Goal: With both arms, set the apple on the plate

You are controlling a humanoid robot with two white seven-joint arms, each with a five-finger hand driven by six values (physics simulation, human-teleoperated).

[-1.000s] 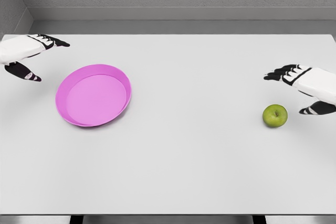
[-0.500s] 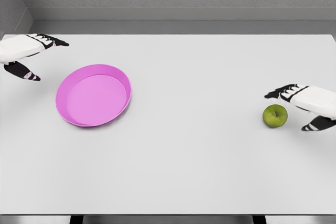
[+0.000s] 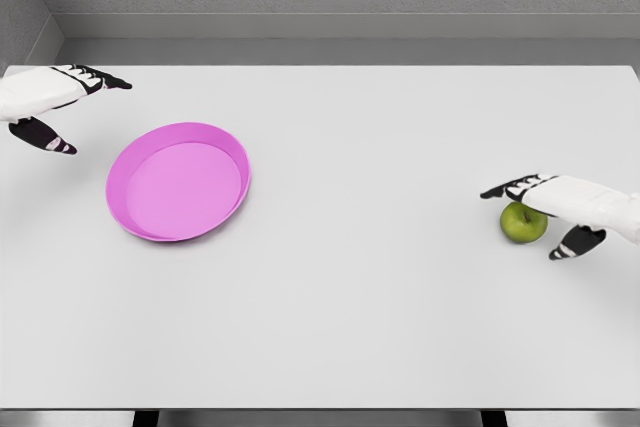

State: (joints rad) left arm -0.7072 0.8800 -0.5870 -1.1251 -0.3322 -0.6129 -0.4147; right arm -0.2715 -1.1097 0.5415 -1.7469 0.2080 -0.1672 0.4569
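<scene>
Right robot hand (image 3: 545, 215) spread open over the round green apple (image 3: 522, 224), not gripping.

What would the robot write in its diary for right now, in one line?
phase: reaching | right hand open over apple, not gripped | left hand open beside plate | plate holds nothing

1. I see a white table (image 3: 380, 327) filling most of my head view, its far edge meeting a grey wall and its near edge running along the bottom.
2. On my left half of it lies a pink plate (image 3: 178, 237), round with a raised rim, nothing inside it.
3. Far to the right, near the table's right edge, a green apple (image 3: 520, 226) sits on the surface, well apart from the plate.
</scene>
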